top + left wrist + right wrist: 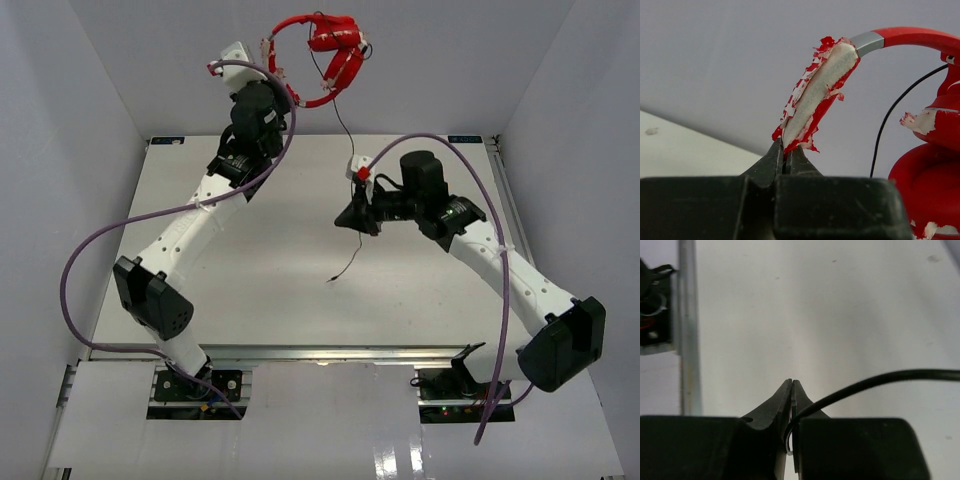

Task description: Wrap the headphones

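The red headphones [335,55] hang high above the far edge of the table, ear cups folded together. My left gripper [283,88] is shut on the worn, peeling headband padding [812,102]; an ear cup [930,180] fills the right of that wrist view. The thin black cable [345,130] drops from the cups to my right gripper [347,221], which is shut on it above the table's middle. In the right wrist view the cable [880,380] runs in from the right between the closed fingertips [785,400]. The free cable end with the plug [331,279] dangles below.
A white table [250,270] sits inside pale walls. Thick purple cables [110,240] loop along both arms. An aluminium rail [687,325] and a dark fixture [655,305] show at the left of the right wrist view.
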Robot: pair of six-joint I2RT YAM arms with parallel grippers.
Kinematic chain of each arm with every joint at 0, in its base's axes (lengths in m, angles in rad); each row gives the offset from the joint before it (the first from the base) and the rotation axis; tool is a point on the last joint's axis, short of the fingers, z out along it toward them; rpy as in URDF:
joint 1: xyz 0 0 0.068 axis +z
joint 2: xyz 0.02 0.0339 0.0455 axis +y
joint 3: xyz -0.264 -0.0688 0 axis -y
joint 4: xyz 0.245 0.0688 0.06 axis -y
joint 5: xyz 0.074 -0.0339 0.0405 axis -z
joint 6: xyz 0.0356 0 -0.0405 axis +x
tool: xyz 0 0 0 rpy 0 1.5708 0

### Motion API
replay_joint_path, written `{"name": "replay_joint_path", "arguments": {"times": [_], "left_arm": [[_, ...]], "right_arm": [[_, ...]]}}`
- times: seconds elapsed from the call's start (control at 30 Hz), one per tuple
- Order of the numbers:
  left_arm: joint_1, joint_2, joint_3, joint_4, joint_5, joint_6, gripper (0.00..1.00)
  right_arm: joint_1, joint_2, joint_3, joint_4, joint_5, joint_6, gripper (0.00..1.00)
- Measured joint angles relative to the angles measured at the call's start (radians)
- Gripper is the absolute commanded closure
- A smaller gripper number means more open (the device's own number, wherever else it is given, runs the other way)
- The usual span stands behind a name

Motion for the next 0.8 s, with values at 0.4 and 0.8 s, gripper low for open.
{"name": "replay_joint_path", "arguments": {"times": [0.4, 0.8], "left_arm": [[-0.061, 0.216, -0.338, -0.159, 0.25, 0.185, 1.0], [-0.081, -0.035, -0.635, -0.048, 0.729, 0.242, 1.0]], "right_arm": [[0.142, 0.073, 0.296, -0.338, 0.998, -0.636, 0.92], [-0.022, 0.106, 0.209, -0.238, 1.076, -0.779, 0.92]]}}
